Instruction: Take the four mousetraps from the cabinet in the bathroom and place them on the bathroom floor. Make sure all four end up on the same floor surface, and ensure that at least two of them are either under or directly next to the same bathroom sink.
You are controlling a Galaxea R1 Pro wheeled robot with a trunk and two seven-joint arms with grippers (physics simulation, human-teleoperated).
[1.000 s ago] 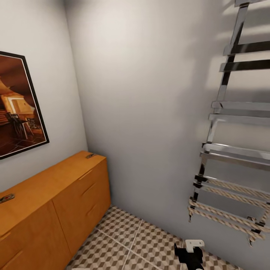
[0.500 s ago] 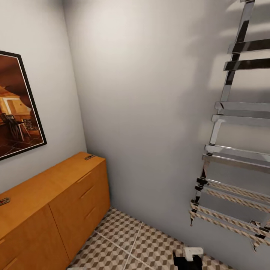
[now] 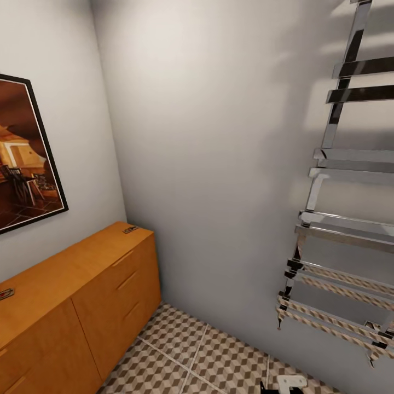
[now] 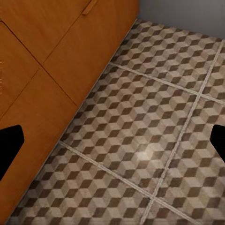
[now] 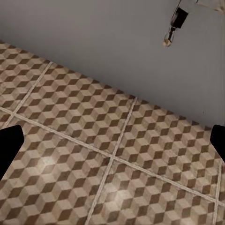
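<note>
Orange-brown cabinet point(image 4: 56, 56) is seen beside the left gripper point(image 4: 112, 140) | cube-patterned bathroom floor point(image 5: 117, 154) lies beneath both | right gripper point(image 5: 112, 140) and left: fingers spread wide, nothing held.

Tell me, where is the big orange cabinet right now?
The cabinet stands low on the left of the head view, against the wall under the framed picture, with the patterned floor beside it.

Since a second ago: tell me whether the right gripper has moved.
Yes. In the head view the right gripper has dropped lower, farther below the chrome towel rail, while the rail and cabinet held still over the last half second.
</note>
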